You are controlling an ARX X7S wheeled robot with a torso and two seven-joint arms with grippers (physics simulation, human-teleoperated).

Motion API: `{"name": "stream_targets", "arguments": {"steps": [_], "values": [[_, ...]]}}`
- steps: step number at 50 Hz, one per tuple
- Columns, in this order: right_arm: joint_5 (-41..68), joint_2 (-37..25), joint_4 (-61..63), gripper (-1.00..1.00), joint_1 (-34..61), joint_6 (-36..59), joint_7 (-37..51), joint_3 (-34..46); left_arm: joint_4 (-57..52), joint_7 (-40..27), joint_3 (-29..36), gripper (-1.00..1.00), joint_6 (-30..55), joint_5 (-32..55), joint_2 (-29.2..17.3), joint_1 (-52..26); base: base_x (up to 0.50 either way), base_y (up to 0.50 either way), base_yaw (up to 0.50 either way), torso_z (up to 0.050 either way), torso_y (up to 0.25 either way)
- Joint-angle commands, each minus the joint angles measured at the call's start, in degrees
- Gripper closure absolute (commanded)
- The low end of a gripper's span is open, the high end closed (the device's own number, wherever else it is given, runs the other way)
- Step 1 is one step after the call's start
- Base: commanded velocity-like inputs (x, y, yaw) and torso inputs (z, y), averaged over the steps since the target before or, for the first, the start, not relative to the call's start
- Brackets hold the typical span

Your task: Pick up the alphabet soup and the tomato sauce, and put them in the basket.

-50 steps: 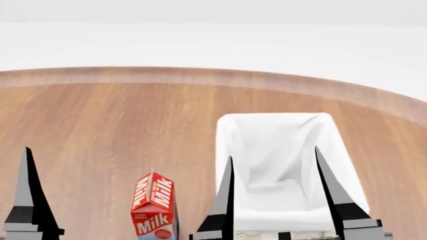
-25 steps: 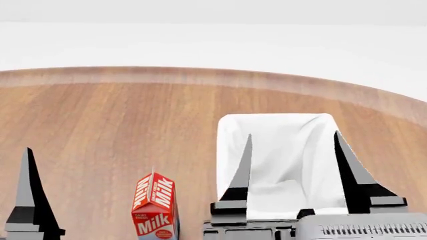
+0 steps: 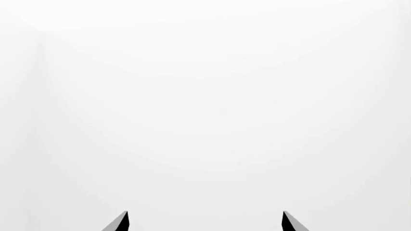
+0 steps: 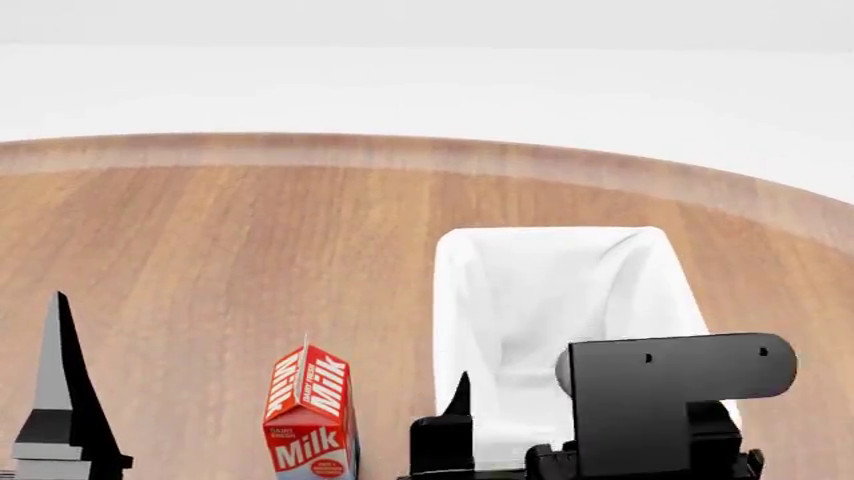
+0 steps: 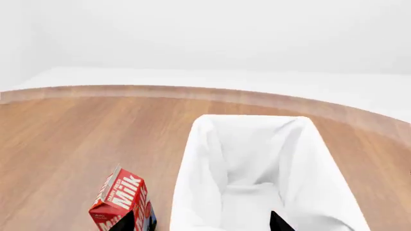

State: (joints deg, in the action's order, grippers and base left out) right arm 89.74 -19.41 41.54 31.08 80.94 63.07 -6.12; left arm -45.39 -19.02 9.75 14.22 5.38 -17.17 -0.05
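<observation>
Over the last second our right gripper (image 4: 561,440) has climbed and tipped downward at the near end of the basket (image 4: 454,300); before, both of its fingers stood up in front of the lining, and now the head view shows mostly the dark wrist body with one finger tip (image 4: 462,385) beside it. In the right wrist view only two dark tips show at the near edge, well apart, with nothing between them; so we judge these fingers open and empty. The left gripper (image 3: 204,222) has not moved; its fingers are also apart, and its camera sees only blank white.

The basket stands on the table (image 4: 214,250) to the right of the milk carton (image 4: 308,415); its white lining looks empty. The alphabet soup and the tomato sauce appear in no view, so we cannot tell where they are.

We think that the right arm is turning down to look for a can nearer to the robot; no can is yet delivered.
</observation>
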Motion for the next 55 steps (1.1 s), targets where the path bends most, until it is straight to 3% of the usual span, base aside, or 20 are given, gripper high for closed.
{"name": "stream_targets", "arguments": {"steps": [1,29,55], "values": [[17.32,-4.74,-4.16,-1.0,-2.82,3.17,14.89,5.22,-0.27,-0.45,0.59,-1.0,0.55,-0.08,-0.28,-0.16,0.0,0.0,0.0,0.0,0.0],[24.02,-10.56,2.96,-1.0,-17.23,-3.88,22.51,11.53,0.66,-1.43,1.57,-1.0,0.09,-0.1,-0.75,-0.46,0.0,0.0,0.0,0.0,0.0],[21.34,-13.43,10.93,-1.0,-31.42,-5.02,22.23,13.61,0.35,-2.23,1.4,-1.0,-0.24,0.34,-1.61,-0.19,0.0,0.0,0.0,0.0,0.0]]}}
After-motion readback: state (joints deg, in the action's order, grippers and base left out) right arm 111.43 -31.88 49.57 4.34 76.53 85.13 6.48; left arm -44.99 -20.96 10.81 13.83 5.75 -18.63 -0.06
